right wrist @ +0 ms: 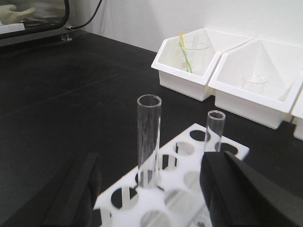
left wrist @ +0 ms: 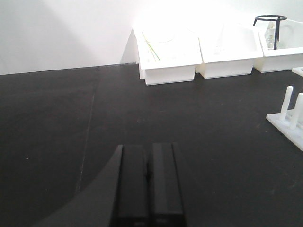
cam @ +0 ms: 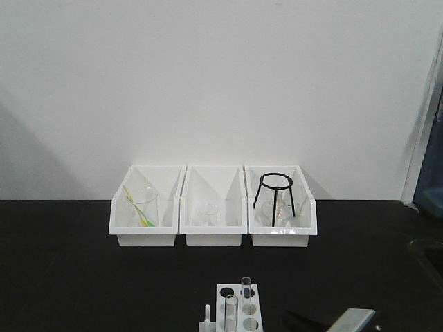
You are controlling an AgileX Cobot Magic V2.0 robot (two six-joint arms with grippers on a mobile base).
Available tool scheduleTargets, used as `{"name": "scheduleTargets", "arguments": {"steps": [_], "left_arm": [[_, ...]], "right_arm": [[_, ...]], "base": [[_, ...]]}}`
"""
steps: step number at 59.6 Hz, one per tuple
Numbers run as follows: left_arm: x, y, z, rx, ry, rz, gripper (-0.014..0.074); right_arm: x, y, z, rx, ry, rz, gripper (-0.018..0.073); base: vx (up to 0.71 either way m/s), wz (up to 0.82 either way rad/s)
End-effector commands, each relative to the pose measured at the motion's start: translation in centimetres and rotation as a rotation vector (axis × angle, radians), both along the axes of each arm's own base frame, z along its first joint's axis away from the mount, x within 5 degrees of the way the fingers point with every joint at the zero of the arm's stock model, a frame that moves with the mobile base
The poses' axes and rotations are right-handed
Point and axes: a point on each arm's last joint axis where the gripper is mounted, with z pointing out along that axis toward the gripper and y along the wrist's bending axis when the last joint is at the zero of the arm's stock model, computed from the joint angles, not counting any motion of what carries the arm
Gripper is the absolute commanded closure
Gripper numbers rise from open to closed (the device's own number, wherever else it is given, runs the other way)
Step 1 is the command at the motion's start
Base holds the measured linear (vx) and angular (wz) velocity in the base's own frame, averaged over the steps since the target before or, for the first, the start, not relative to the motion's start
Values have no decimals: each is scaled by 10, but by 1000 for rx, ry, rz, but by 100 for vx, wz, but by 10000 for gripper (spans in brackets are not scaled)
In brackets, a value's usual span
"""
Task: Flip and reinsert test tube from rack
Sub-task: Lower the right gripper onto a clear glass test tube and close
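Observation:
The white rack (right wrist: 189, 187) lies right in front of my right gripper (right wrist: 154, 163). Two clear test tubes stand upright in it, mouths up. The nearer test tube (right wrist: 149, 142) rises between the gripper's two black fingers, which stand wide apart and do not touch it. The second tube (right wrist: 214, 130) stands further back, by the right finger (right wrist: 234, 189). In the front view the rack (cam: 237, 315) and both tubes (cam: 230, 311) sit at the bottom edge. My left gripper (left wrist: 149, 179) hovers shut over bare black table, with the rack's side pegs (left wrist: 291, 111) far to its right.
Three white bins (cam: 213, 238) stand in a row against the back wall. The left bin holds a beaker with a yellow-green stick (cam: 142, 207), the middle one a small beaker (cam: 206, 213), and the right one a black wire tripod (cam: 275, 194). Part of my right arm (cam: 346, 321) shows at the bottom.

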Motion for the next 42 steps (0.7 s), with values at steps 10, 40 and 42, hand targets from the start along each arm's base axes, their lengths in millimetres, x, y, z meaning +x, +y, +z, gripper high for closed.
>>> {"name": "scheduleTargets", "arguments": {"steps": [10,40,42], "left_arm": [[0,-1,9,-21,-89,-13,602],[0,-1,9,-21,-89,-13,602],[0,-1,9,-21,-89,-13,602]], "right_arm": [[40,28,6,120,-108,35,67],[69,47,-7,119,-111,60,366],[69,47,-7,119,-111,60,417]], "base": [[0,0],[0,0],[0,0]]}}
